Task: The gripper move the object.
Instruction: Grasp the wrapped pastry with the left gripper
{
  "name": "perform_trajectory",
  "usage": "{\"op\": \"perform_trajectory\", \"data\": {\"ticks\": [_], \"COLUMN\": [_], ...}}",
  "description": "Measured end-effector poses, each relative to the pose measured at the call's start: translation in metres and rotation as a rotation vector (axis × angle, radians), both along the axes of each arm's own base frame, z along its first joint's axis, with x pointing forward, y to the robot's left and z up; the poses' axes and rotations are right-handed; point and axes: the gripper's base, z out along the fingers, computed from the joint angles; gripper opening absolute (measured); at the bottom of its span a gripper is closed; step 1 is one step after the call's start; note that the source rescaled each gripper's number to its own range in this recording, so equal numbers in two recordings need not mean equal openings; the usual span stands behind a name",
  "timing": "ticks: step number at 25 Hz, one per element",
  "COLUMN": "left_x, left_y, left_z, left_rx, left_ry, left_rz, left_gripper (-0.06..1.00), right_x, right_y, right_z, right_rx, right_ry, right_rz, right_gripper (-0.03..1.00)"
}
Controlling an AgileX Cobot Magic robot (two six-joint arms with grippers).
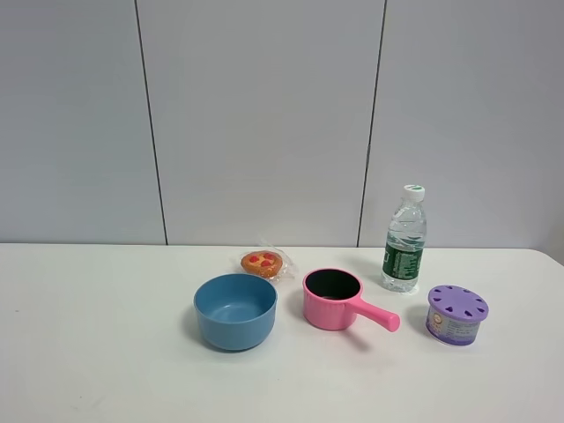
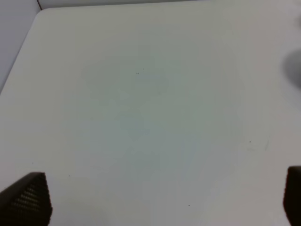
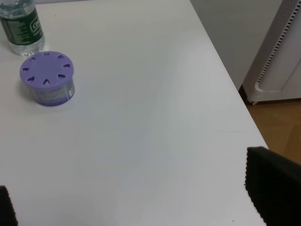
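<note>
Pastry [image 1: 262, 263] lies flat on the white table [image 1: 88, 352], close to the back edge below the grey wall [image 1: 264, 115], with its red-dotted top facing up. It is round, so it has no long axis. Its crinkly clear wrap [image 1: 284, 271] sticks out a little toward 12 and 3 o'clock. It is small and golden brown, smaller than the bowl.

A blue bowl [image 1: 235, 310] stands near it at its 7 o'clock; I cannot tell if they touch. A pink saucepan [image 1: 332, 298] stands at its 4 o'clock, with the handle [image 1: 381, 316] pointing to 4 o'clock. An upright water bottle [image 1: 404, 240] is at the pastry's 3 o'clock, beyond the saucepan. A purple-lidded tub [image 1: 456, 315] sits at the bottle's 5 o'clock.

My left gripper [image 2: 160, 197] hangs over bare table, its fingers [image 2: 26, 200] spread wide. My right gripper [image 3: 141, 197] is also spread wide, over the table near its side edge, well apart from the tub and bottle.
</note>
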Motion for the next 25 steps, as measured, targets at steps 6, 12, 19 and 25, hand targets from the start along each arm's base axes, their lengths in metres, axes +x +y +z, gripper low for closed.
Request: {"op": "perform_trajectory", "data": {"ticks": [6, 12, 19, 25], "left_x": [0.0000, 0.0000, 0.0000, 0.0000], "left_y": [0.0000, 0.0000, 0.0000, 0.0000], "left_z": [0.0000, 0.0000, 0.0000, 0.0000], "left_rx": [0.000, 0.000, 0.000, 0.000], "left_ry": [0.000, 0.000, 0.000, 0.000], "left_rz": [0.000, 0.000, 0.000, 0.000], "left_gripper": [1.00, 1.00, 1.00, 1.00], "right_x": [0.0000, 0.0000, 0.0000, 0.0000], "right_y": [0.0000, 0.0000, 0.0000, 0.0000], "right_z": [0.0000, 0.0000, 0.0000, 0.0000], "right_rx": [0.000, 0.000, 0.000, 0.000], "right_ry": [0.000, 0.000, 0.000, 0.000], "right_rz": [0.000, 0.000, 0.000, 0.000], "right_gripper": [1.00, 1.00, 1.00, 1.00]}}
